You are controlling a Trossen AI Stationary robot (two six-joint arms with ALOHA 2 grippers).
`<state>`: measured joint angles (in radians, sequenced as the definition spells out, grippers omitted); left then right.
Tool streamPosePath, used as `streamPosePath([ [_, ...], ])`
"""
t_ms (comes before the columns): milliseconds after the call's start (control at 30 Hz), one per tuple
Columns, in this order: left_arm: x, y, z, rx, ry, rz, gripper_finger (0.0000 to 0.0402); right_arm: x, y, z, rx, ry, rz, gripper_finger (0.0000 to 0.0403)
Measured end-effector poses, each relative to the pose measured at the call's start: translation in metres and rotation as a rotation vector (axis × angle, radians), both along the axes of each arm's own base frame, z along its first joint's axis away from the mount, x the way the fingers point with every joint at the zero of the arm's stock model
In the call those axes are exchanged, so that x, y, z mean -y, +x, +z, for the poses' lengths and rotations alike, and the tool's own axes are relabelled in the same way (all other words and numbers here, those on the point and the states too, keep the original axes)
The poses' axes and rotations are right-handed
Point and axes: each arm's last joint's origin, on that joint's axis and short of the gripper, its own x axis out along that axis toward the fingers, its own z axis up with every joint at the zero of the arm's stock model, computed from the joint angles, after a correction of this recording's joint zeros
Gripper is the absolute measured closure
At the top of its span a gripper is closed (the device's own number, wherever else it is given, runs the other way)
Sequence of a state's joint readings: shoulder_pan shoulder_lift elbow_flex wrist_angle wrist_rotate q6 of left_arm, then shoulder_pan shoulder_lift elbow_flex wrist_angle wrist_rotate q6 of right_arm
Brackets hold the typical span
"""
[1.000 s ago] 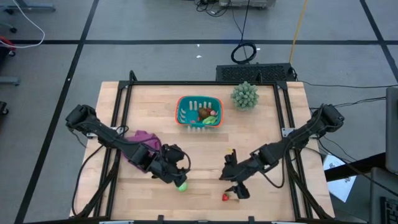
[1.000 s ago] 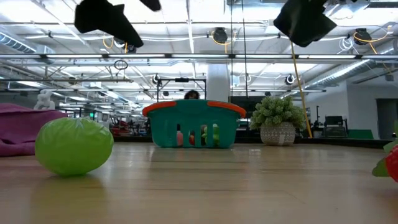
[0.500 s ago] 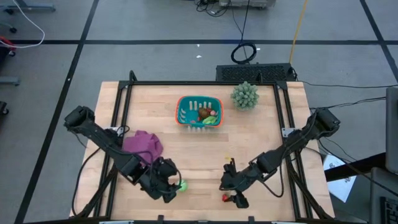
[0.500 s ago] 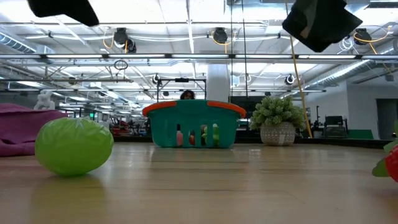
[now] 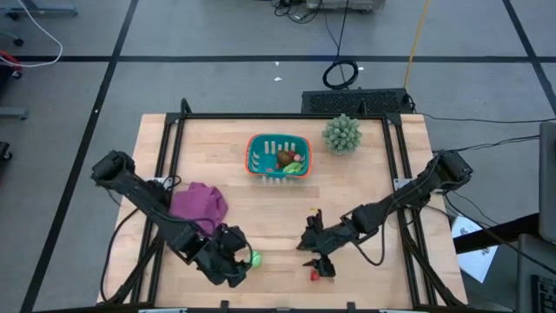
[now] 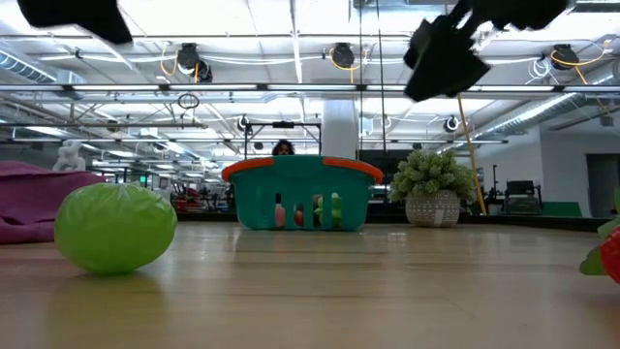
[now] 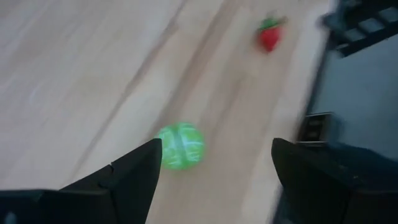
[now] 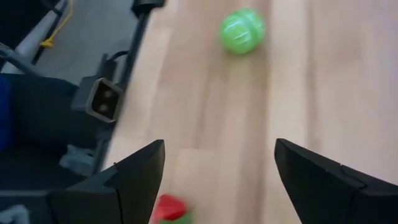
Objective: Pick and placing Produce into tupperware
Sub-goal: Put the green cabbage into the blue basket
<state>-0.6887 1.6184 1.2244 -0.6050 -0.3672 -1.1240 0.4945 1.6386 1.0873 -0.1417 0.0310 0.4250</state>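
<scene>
Both grippers are hanging spread and empty over the table's near edge; no legible labels or writing anywhere.

Loose produce: one green ball (image 5: 254, 259) is lying just beside the left gripper (image 5: 236, 268); one red strawberry (image 5: 314, 276) is sitting by the right gripper (image 5: 318, 258). A few more pieces are sitting in the one teal tupperware (image 5: 257, 163) at the far middle. One purple cloth (image 5: 198, 203), one spiky plant ball (image 5: 341, 133). Light wood table (image 5: 365, 183) with black frame; grey floor, lab room with ceiling lights behind.
</scene>
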Motion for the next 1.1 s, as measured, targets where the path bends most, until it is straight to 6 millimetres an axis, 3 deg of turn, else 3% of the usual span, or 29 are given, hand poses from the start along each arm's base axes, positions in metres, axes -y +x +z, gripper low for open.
streamPosePath([
  [233, -0.001, 0.015, -0.041, -0.181, 0.033, -0.005, 0.0094, 0.033, 0.017, 0.002, 0.072, -0.114, -0.081, 0.0108],
  [433, 0.000, 0.026, -0.065, -0.260, 0.016, -0.028, 0.0094, 0.059, 0.031, 0.008, 0.143, -0.110, -0.149, 0.0108],
  [667, -0.002, 0.028, -0.070, -0.284, 0.028, -0.035, 0.0094, 0.071, 0.033, 0.025, 0.242, -0.119, -0.153, 0.0108],
  [933, 0.001, 0.035, -0.067, -0.213, -0.009, -0.077, 0.0093, 0.072, 0.024, 0.047, 0.312, -0.097, -0.149, 0.0108],
  [1100, 0.000, 0.035, -0.067, -0.219, -0.002, -0.080, 0.0093, 0.073, 0.023, 0.049, 0.316, -0.094, -0.150, 0.0108],
])
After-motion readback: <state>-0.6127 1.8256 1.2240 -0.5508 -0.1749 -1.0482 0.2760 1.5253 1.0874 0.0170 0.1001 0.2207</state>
